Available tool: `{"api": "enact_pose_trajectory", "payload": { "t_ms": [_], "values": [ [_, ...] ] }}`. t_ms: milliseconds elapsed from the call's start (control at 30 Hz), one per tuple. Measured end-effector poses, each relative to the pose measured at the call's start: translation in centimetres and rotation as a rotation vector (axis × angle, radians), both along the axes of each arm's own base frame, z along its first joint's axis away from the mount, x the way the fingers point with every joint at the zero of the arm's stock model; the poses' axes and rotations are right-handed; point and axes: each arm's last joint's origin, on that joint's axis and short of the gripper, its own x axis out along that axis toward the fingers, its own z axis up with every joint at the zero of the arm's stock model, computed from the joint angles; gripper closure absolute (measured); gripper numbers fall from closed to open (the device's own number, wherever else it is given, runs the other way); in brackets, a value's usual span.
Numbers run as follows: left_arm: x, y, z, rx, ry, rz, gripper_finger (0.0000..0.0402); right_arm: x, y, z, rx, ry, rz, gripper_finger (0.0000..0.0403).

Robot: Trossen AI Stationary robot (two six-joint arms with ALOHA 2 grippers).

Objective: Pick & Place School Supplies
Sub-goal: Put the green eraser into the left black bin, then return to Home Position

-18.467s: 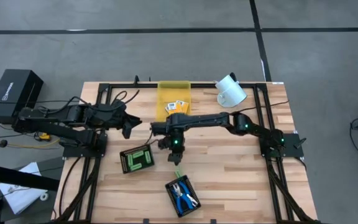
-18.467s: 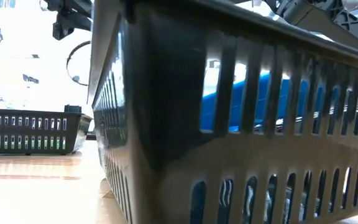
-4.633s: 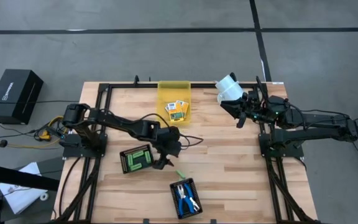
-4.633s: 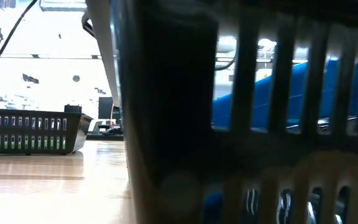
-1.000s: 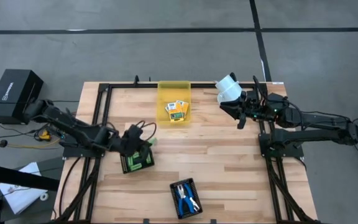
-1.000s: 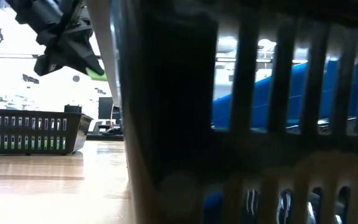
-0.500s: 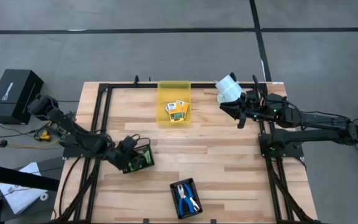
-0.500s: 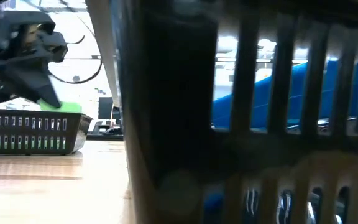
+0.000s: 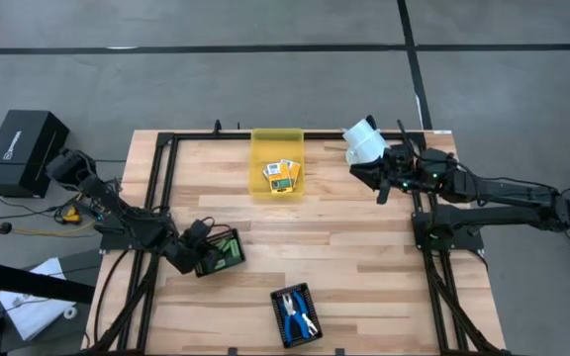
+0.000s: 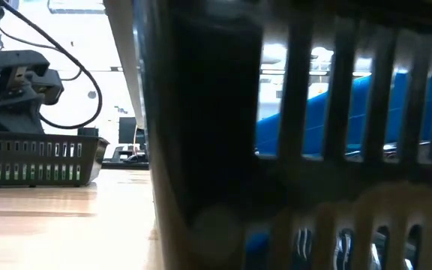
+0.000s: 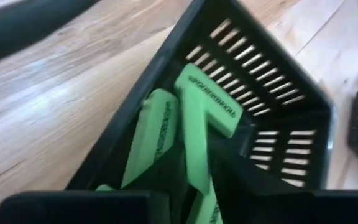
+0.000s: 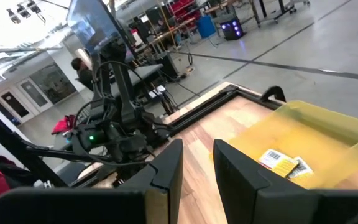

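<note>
**Left wrist view: stick at release over the tray**

Risk, as judged: the green stick [image 11: 199,127], propped on the others, could tip over the tray [image 11: 278,99] wall if dragged out. Left gripper [image 9: 202,259] sat low in the tray, fingers on the stick; grip or release unclear. Right gripper [image 12: 196,163] waited apart, parted, empty.
</note>
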Motion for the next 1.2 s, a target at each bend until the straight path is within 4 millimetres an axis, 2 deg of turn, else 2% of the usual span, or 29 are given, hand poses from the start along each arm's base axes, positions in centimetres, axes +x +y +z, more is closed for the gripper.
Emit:
{"api": "enact_pose_trajectory", "payload": {
  "t_ms": [267, 467, 600, 733, 800, 867, 967, 1100, 1200],
  "values": [
    [0.8, -0.5, 0.8, -0.072, -0.111, 0.005, 0.0305, 0.0, 0.0, 0.3, 0.001, -0.037, 0.000, 0.0321],
    [1.4, -1.0, 1.7, -0.228, -0.214, 0.066, 0.0303, 0.0, 0.0, 0.3, 0.120, -0.058, -0.004, 0.0321],
    [1.7, -0.9, 3.6, -0.377, -0.355, 0.110, 0.0302, 0.0, 0.2, -0.2, 0.202, -0.027, -0.001, 0.0321],
    [1.6, -0.2, 6.4, -0.348, -0.548, 0.055, 0.0302, 0.2, 0.7, 0.1, 0.284, -0.079, 0.031, 0.0321],
    [1.2, 0.2, 8.3, -0.278, -0.675, -0.017, 0.0302, 0.3, 1.1, 1.1, 0.191, -0.154, 0.098, 0.0321],
    [0.6, 0.5, 10.1, -0.173, -0.794, -0.100, 0.0302, 0.1, 1.8, 2.8, 0.015, -0.292, 0.217, 0.0321],
    [-0.7, 1.2, 11.7, 0.044, -0.884, -0.235, 0.0302, -0.5, 2.6, 4.5, -0.184, -0.454, 0.349, 0.0321],
    [-1.7, 2.1, 12.7, 0.068, -0.963, -0.173, 0.0302, -1.3, 2.8, 4.6, -0.243, -0.459, 0.353, 0.0321],
    [-2.5, 2.8, 14.0, 0.076, -1.070, -0.108, 0.0302, -3.6, 3.0, 5.8, -0.326, -0.533, 0.334, 0.0321]
  ]
}}
